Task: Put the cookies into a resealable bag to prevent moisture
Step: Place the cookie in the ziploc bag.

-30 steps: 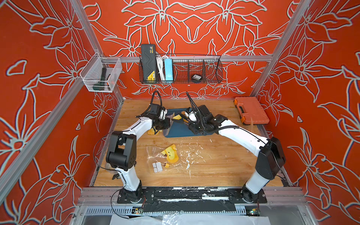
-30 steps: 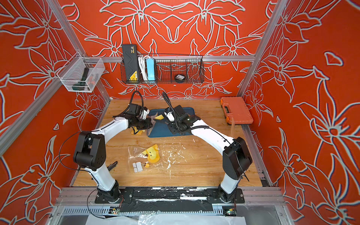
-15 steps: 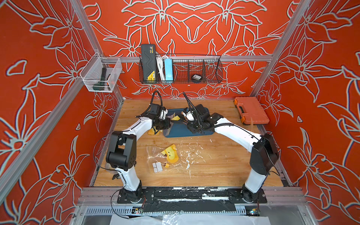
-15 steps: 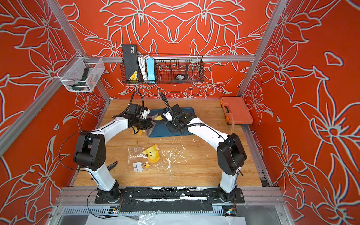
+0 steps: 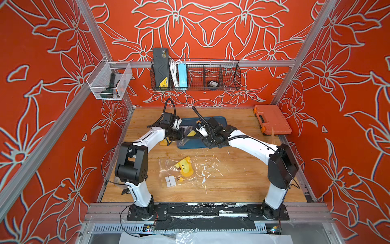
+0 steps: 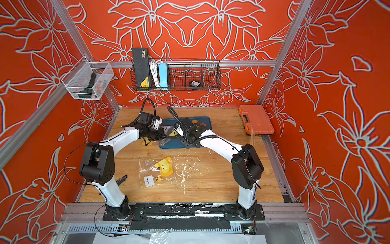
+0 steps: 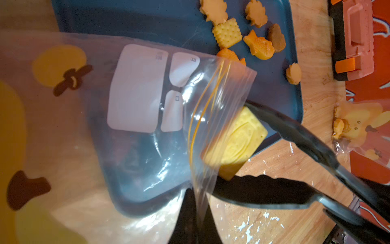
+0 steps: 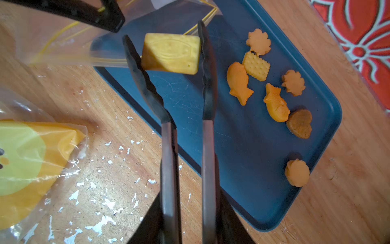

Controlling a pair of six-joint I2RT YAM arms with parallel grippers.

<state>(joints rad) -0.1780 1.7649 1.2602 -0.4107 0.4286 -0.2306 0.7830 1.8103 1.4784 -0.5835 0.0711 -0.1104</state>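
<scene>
Right gripper (image 8: 166, 42): long black fingers pinch one rectangular yellow cookie (image 8: 171, 55) by its short ends, at the mouth of the resealable bag (image 7: 147, 147). Left gripper (image 7: 196, 207): clamped on that bag's zip edge, bag held over the blue tray (image 8: 253, 169). Seven loose cookies (image 8: 239, 82) lie on the tray. One similar bag (image 5: 179, 171) lies flat at 6 o'clock from the tray.
</scene>
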